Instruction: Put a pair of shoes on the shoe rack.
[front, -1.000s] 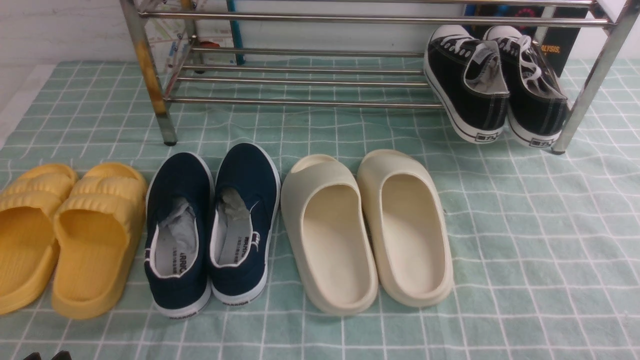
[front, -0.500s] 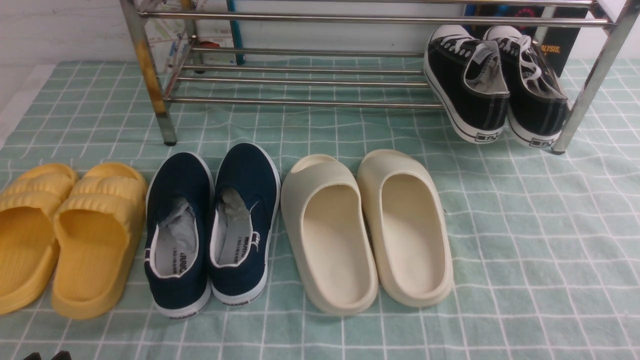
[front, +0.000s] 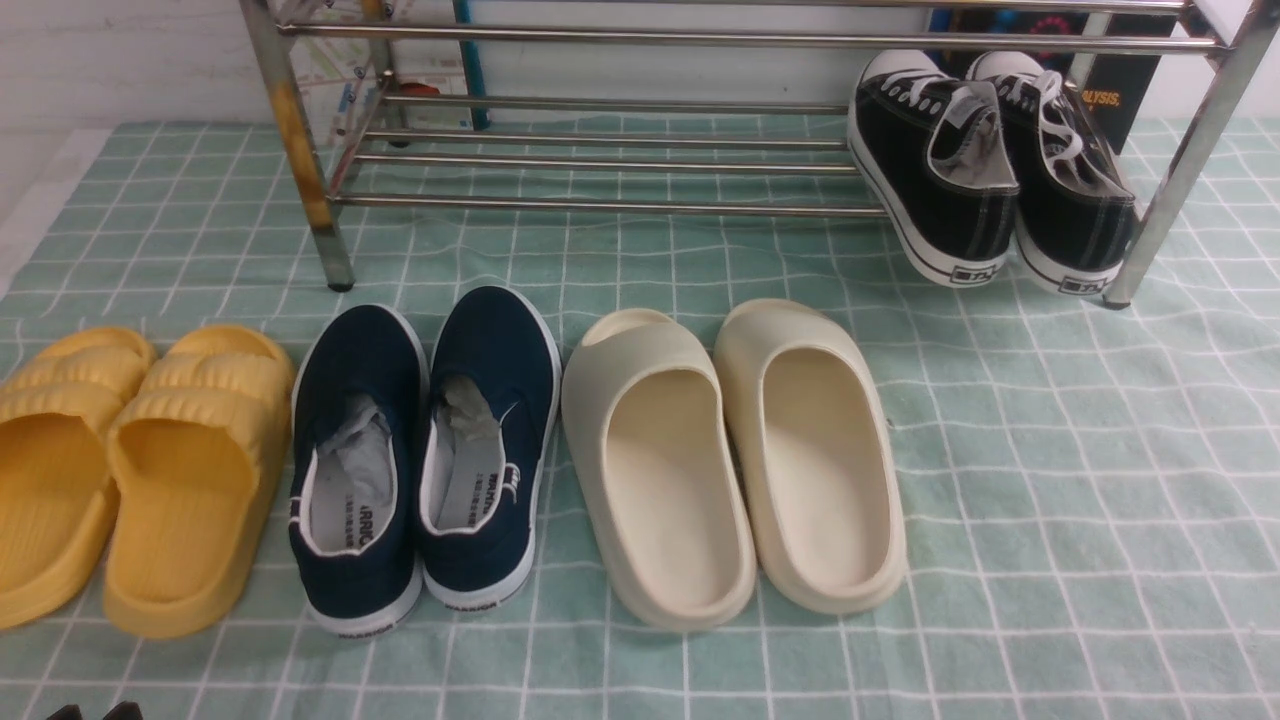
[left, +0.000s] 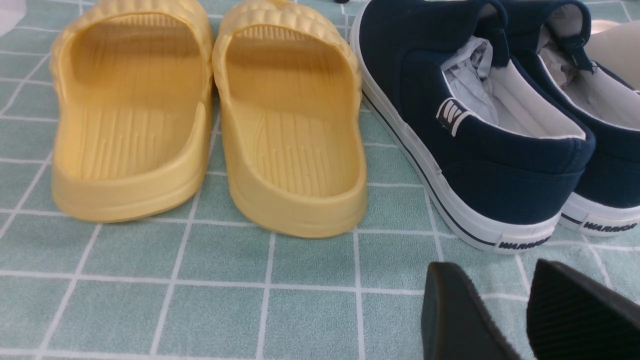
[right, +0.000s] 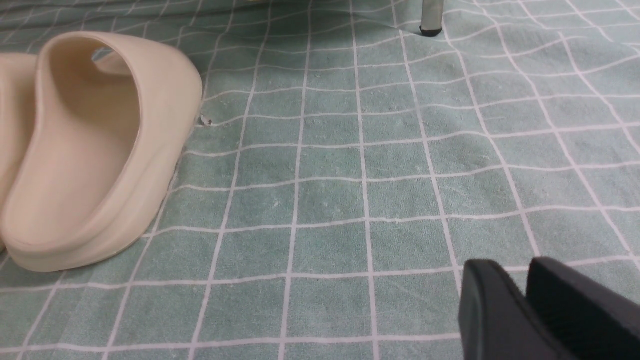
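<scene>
We are seeing the black canvas sneakers with white laces (front: 985, 165) sitting on the chrome-tube shoe rack's (front: 610, 205) lower right end, heels overhanging. Our left fingers (left: 460, 315) are spread slightly, empty; our right fingers (right: 500, 310) nearly pressed together, empty.

Your robot shows little of itself here: the left gripper (left: 520, 295) appears as two matte black fingers (left: 455, 320) with rounded tips, one inner pad finely ribbed. The right gripper (right: 520, 295) shows two smooth black fingers (right: 492, 310), blunt-ended. You see no cables, screws or markings.
</scene>
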